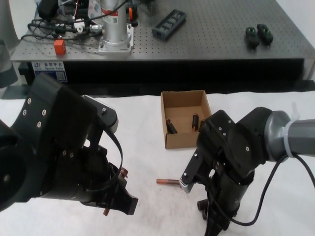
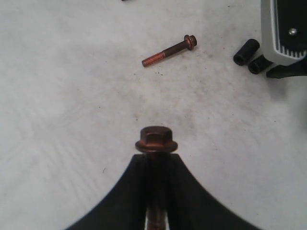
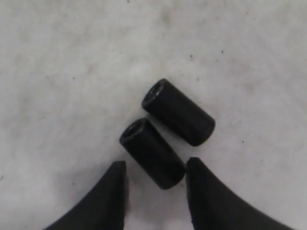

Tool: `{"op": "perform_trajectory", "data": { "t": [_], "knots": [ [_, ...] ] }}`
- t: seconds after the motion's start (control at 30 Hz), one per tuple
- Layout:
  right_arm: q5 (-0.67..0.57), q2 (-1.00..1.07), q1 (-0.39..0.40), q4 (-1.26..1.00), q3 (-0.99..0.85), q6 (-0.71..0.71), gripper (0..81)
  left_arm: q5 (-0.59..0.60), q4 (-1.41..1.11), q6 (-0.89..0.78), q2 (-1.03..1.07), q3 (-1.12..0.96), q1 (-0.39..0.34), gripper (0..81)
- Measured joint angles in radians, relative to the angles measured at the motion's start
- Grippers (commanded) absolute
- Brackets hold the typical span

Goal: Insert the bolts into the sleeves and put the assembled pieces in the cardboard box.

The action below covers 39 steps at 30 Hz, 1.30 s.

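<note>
**Bolt and sleeves, with the cardboard box as reference.** A copper-coloured bolt (image 2: 156, 142) is clamped between the fingers of the left gripper (image 2: 156, 160). Its hexagonal flanged head stands clear beyond the fingertips, and its shank runs back between them. In the high view this gripper hangs over the white cloth (image 1: 147, 118), to the left of the cardboard box (image 1: 186, 138) and nearer the camera than it.

A second bolt (image 1: 169, 181) lies flat on the cloth just in front of the box, free of both grippers (its threaded end is paler than its shank).

Two black sleeves lie on their sides, side by side and close together, on the cloth in front of the box and a little to its right. The right gripper (image 3: 157, 165) hangs directly over them with its jaws released. One finger stands on either side of the closed-looking end of the nearer sleeve (image 3: 152, 153), with a gap showing on one side only. The farther sleeve (image 3: 178, 112) lies outside the fingers, with its open bore visible at one end.

The box stands open-topped on the cloth. Inside it lie at least two dark pieces (image 1: 171, 127), one showing a copper-coloured part; whether they are fully assembled cannot be told.

Behind the box, beyond the cloth's edge, stands a perforated metal bench (image 1: 221, 42). It carries a black tray (image 1: 169, 23) and an orange block (image 1: 59, 46).
</note>
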Motion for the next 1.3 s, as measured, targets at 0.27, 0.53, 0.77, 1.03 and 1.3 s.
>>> {"op": "perform_trajectory", "data": {
  "t": [0.27,0.53,0.77,1.03,1.3],
  "knots": [
    [0.0,-0.027,0.0,-0.006,0.0,-0.047,29.7,0.0,0.0,0.0,0.0,0.0,0.0,0.7],
    [-0.03,-0.008,0.0,-0.018,0.0,-0.068,29.7,0.0,0.0,0.0,0.0,0.0,0.0,0.7],
    [-0.06,0.023,0.0,-0.029,0.0,-0.068,29.7,0.0,0.0,0.0,0.0,0.0,0.0,0.7],
    [-0.109,0.036,0.0,-0.052,0.0,-0.068,23.6,0.0,0.0,0.0,0.0,0.0,0.0,0.7],
    [-0.06,0.036,0.0,-0.04,0.0,-0.068,5.1,0.0,0.0,0.0,0.0,0.0,0.0,0.7]
  ]
}}
